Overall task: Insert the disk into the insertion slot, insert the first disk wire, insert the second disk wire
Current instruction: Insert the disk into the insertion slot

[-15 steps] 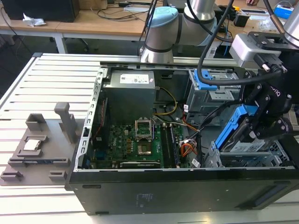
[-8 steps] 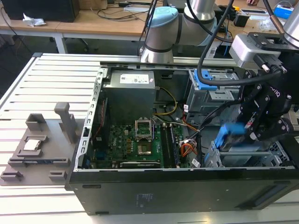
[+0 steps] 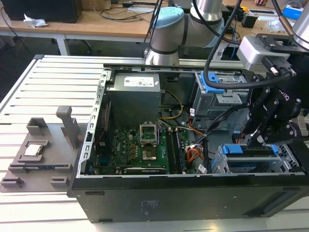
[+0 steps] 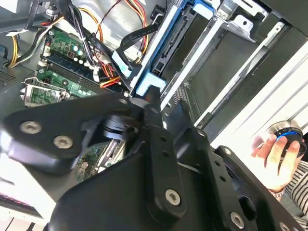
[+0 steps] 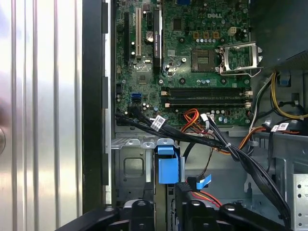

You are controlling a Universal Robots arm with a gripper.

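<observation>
From my station, the exterior view has the gripper (image 3: 256,140) low over the corner of the open computer case (image 3: 183,198), at about 3 o'clock from the motherboard (image 3: 145,150). It is partly open. The disk (image 3: 235,149) stands on edge in the insertion slot (image 3: 251,165), directly under the gripper, with its blue carrier end facing the motherboard. The second wrist view shows the same disk (image 4: 163,48) edge-on inside the grey cage. In the first wrist view a black cable with a blue tab (image 5: 202,182) lies just beside the carrier's blue handle (image 5: 167,169). A taller cage with a blue latch (image 3: 210,83) sits at 2 o'clock from the motherboard. A person's hand (image 4: 276,154) rests on a round knob (image 4: 289,134) outside the case.
</observation>
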